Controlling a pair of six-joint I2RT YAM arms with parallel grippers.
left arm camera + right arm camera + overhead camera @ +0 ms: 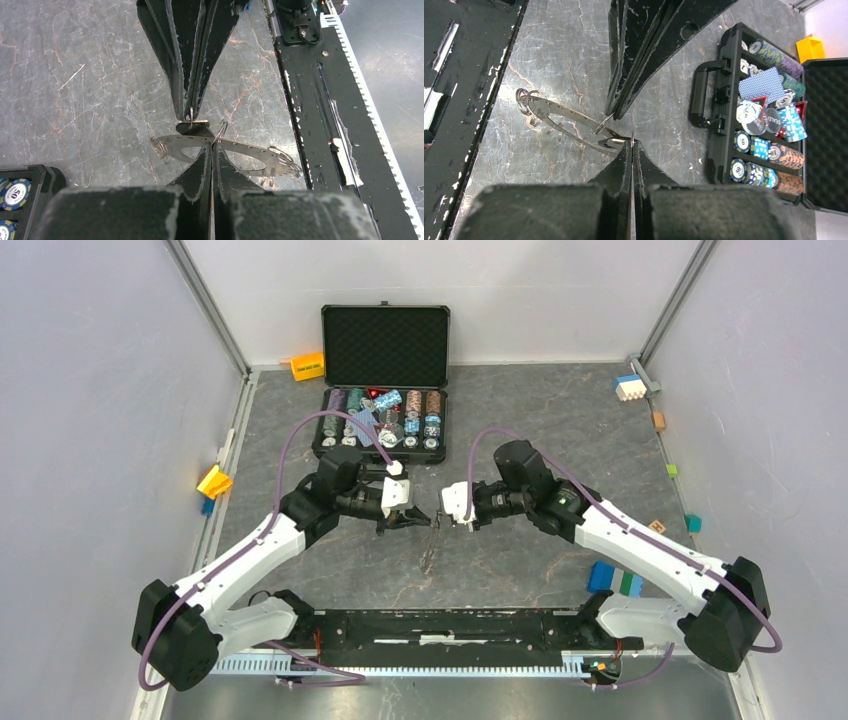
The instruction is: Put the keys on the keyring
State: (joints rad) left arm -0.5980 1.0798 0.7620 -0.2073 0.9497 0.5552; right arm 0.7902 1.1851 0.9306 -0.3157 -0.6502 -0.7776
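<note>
Both grippers meet tip to tip above the table's middle. The keyring (pixel 430 550) (pixel 250 149) (pixel 559 116), a flat grey metal ring with small holes and several thin wire loops, hangs below them. My left gripper (pixel 426 520) (pixel 212 147) (pixel 614 114) is shut on a wire loop at the keyring's edge. Right beside it, my right gripper (pixel 446 520) (pixel 631 142) (pixel 190 116) is shut on a tiny dark-and-silver key (pixel 193 129) (pixel 616 143), which touches the keyring's rim. Other keys do not show.
An open black case (pixel 385 350) (pixel 824 125) of poker chips stands behind the grippers, its handle (pixel 700 97) facing them. Coloured blocks lie along the edges: orange (pixel 307 366), yellow (pixel 214 481), blue-green (pixel 612 580). The arms' black base rail (pixel 440 625) (pixel 310 125) runs along the near edge.
</note>
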